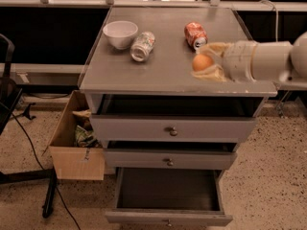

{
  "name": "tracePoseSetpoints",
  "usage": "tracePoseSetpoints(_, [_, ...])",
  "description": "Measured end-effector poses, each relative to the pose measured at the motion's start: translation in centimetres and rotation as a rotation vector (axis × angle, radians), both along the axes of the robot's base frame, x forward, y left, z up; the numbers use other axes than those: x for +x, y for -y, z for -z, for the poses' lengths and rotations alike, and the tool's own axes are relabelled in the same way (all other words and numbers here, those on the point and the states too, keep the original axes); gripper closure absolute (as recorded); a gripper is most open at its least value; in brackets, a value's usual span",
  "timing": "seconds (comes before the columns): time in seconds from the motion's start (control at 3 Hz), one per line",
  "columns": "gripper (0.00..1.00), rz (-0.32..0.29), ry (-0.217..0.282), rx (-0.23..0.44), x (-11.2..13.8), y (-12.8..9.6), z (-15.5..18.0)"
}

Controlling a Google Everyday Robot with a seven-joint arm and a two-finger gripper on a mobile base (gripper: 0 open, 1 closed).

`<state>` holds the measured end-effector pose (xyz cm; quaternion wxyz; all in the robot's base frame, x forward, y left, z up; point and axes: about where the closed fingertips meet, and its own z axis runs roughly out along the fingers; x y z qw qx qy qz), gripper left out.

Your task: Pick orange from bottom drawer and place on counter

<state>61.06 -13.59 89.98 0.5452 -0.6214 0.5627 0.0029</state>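
Observation:
The orange (202,62) is small and round, held between the pale fingers of my gripper (207,62). The gripper reaches in from the right and holds the orange just above the right front part of the grey counter (163,71). The bottom drawer (169,195) is pulled open, and its dark interior shows nothing inside. The two shallower drawers above it are slightly open.
On the counter stand a white bowl (120,34), a silver-green can on its side (143,46) and a red-orange soda can on its side (195,35). A cardboard box (76,140) with clutter sits on the floor left of the cabinet. Cables and a dark stand lie at far left.

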Motion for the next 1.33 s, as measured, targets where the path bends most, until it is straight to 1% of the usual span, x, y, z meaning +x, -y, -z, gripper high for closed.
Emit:
tracePoseSetpoints(0.33, [1.00,-0.002,-0.004,0.051,3.4,-0.9,-1.1])
tracePoseSetpoints(0.67, [1.00,-0.008,-0.040,0.093,6.0,-2.5,-0.7])
tracePoseSetpoints(1.0, [1.00,-0.006,-0.085,0.105,7.0,-3.3,0.6])
tracePoseSetpoints(1.33, [1.00,0.008,-0.134,0.110,7.1,-3.3,2.3])
